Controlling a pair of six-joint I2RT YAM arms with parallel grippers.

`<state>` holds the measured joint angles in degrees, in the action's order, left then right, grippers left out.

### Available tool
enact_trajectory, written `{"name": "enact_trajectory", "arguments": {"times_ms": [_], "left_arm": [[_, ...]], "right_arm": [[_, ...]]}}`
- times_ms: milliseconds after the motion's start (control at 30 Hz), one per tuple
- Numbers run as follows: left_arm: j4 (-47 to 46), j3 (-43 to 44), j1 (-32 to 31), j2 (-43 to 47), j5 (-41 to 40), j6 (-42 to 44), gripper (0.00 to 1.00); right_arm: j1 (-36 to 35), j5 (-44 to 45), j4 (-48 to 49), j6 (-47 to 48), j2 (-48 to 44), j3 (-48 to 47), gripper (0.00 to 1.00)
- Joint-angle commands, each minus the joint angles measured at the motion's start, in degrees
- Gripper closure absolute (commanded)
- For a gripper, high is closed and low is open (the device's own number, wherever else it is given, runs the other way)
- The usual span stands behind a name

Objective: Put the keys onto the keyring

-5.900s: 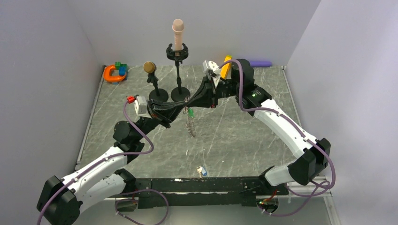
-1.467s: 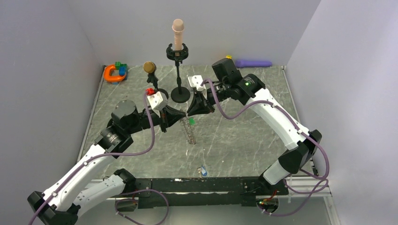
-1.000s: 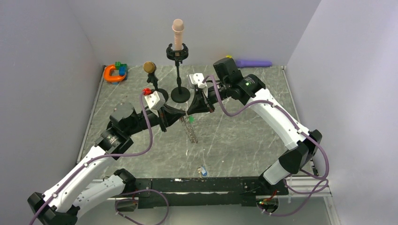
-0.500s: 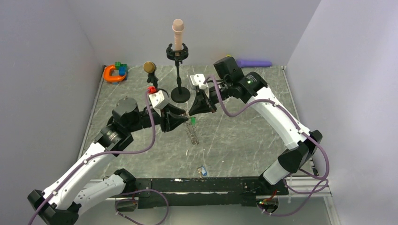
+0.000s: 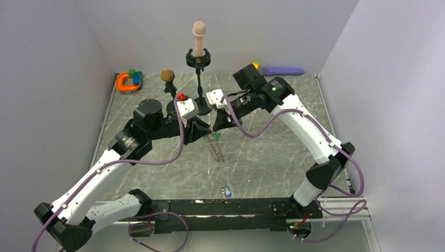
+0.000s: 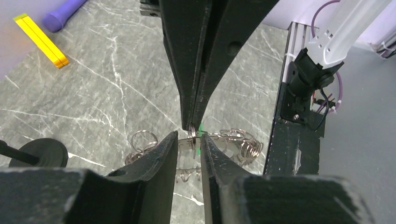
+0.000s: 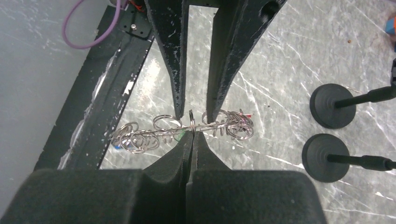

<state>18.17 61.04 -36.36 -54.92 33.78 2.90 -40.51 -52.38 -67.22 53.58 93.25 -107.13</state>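
The keyring [image 5: 215,149] is a silver wire ring strung with several small split rings; it hangs edge-on under both grippers [image 6: 243,144] [image 7: 140,139]. My right gripper [image 5: 213,129] [image 7: 191,134] is shut on one small split ring [image 7: 191,120] at the keyring's top. A green key [image 5: 215,137] [image 6: 200,128] shows just beside that grip. My left gripper [image 5: 206,134] [image 6: 189,142] faces the right one with its jaws a little apart, one finger on each side of the held ring. No red key is clearly visible.
Two stands with round black bases [image 5: 202,105] [image 7: 332,105] [image 7: 322,154] rise just behind the grippers. An orange clamp [image 5: 126,82] lies far left, and a purple marker [image 5: 283,70] and a yellow strip [image 6: 41,39] far right. A small blue piece [image 5: 226,191] lies near the front edge.
The left gripper was shut a second ago and now has its jaws apart. Its wrist has swung right and toward the back; the right wrist shifted slightly left, still gripping the ring.
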Motion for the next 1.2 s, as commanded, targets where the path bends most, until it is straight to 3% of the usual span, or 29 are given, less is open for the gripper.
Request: {"name": "enact_trajectory", "arguments": {"times_ms": [0,300,600,800,900,1167], "left_arm": [[1.5,2.9,-0.1,-0.8,2.7,2.1,0.71],[0.5,2.6,-0.1,-1.8,2.8,1.6,0.77],[-1.4,1.9,-0.2,-2.2,1.5,0.2,0.75],[0.1,2.6,-0.5,-3.2,1.7,0.5,0.86],[0.9,3.0,-0.8,-3.6,1.7,1.0,1.00],[-4.5,-0.9,-1.4,1.7,-2.6,0.7,1.00]], "right_arm": [[-0.2,1.1,-3.3,3.9,1.0,-5.3,1.00],[-1.3,4.0,-6.5,6.1,2.5,-8.3,1.00],[-2.0,4.4,-7.1,6.5,3.1,-9.1,1.00],[-2.0,4.3,-7.2,6.4,3.2,-9.4,1.00],[-2.0,4.1,-7.0,6.3,3.2,-9.4,1.00],[-2.0,2.6,-1.0,1.7,0.5,-4.4,0.98]]}}
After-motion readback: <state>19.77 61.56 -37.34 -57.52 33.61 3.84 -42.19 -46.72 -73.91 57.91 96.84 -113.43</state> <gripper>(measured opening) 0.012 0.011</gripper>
